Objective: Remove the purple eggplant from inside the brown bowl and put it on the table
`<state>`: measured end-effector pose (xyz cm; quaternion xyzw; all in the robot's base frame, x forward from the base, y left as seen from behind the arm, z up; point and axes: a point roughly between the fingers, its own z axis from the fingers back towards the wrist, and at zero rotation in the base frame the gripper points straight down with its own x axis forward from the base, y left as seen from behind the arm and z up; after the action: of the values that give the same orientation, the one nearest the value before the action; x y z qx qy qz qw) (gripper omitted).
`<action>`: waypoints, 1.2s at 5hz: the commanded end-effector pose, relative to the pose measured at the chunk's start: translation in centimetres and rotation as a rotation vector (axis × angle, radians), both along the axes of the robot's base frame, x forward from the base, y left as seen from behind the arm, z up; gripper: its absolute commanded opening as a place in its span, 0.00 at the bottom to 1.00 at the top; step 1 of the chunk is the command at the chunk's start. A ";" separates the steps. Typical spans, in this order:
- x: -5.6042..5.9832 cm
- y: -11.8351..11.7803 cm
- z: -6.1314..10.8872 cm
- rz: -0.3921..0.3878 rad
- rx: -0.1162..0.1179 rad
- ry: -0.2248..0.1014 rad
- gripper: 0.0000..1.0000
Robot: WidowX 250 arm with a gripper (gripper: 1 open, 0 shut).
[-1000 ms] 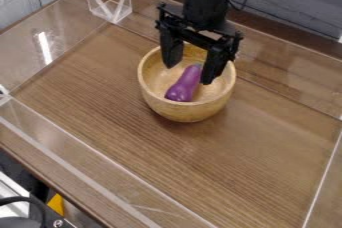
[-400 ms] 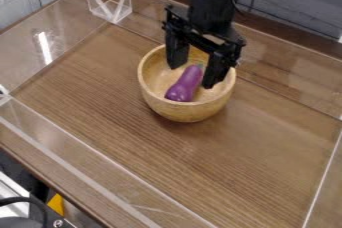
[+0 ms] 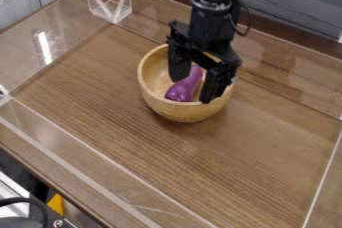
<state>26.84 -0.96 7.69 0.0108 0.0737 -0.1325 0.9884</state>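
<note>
Purple and glossy, the eggplant [image 3: 179, 86] lies on the smooth tan inside of the brown bowl [image 3: 186, 105], partly hidden behind me. My fingers [image 3: 193, 76] have sunk since a second ago: then they hung above the rim, now they reach down into the bowl, spread wide on either side of the eggplant and holding nothing. I judge the grasp is next, not yet made. Thick, rounded wooden walls leave little room for my fingers. Around the bowl the dark wood-grain surface [image 3: 120, 142] lies bare inside its clear plastic walls.
</note>
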 end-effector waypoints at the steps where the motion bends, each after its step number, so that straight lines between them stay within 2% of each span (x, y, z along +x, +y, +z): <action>1: 1.0 1.5 -0.1 -0.038 -0.009 -0.044 1.00; 4: 1.3 2.6 -1.1 0.119 -0.018 -0.082 1.00; 6: 1.4 2.5 -1.0 0.139 -0.027 -0.101 1.00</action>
<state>27.80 1.24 5.64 -0.0035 0.0428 -0.0689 0.9967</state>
